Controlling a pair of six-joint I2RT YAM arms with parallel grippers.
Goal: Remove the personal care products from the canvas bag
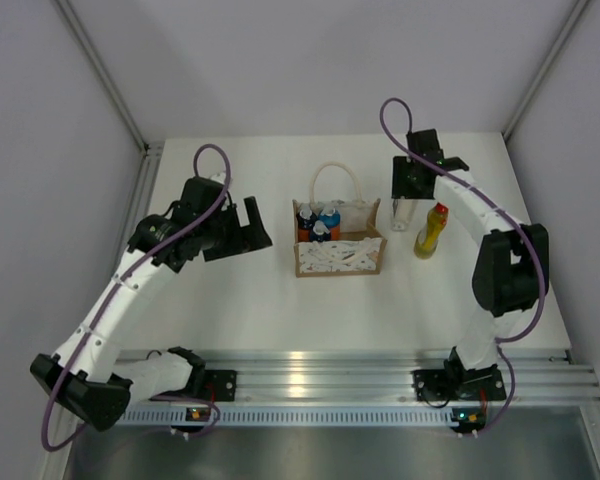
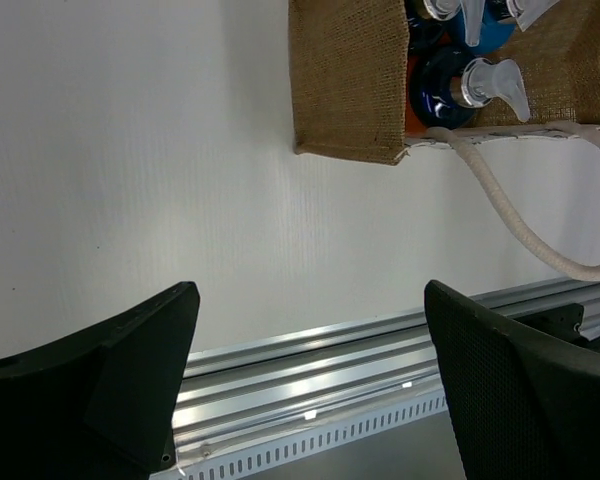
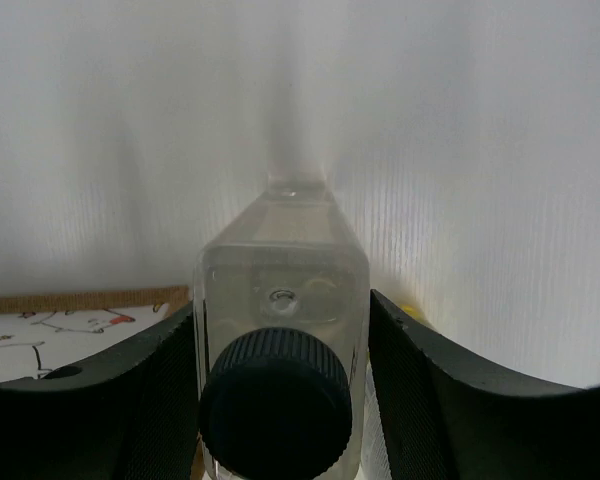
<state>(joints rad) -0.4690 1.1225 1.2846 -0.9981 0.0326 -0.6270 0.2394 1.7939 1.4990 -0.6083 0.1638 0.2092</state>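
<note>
- The white table (image 1: 230,290) is the biggest thing. It has lots of bare room on the left side and in front, up to the silver rail (image 1: 310,365) at the near edge.
- The canvas bag (image 1: 337,258) stands in the middle of the table, well away from every edge. Its top is open.
- The left gripper (image 1: 261,222) hangs just left of the bag, not touching it. Its fingers are spread wide with nothing in them.
- The right gripper (image 1: 404,205) is just right of the bag, near the far edge. Its 2 fingers press on the sides of the clear bottle (image 3: 280,280) with the dark cap.
- The yellow bottle (image 1: 431,232) with a red cap stands on the table, beside the right gripper.
- The blue bottles (image 1: 315,222) with white pump caps sit inside the bag, by its far wall.
</note>
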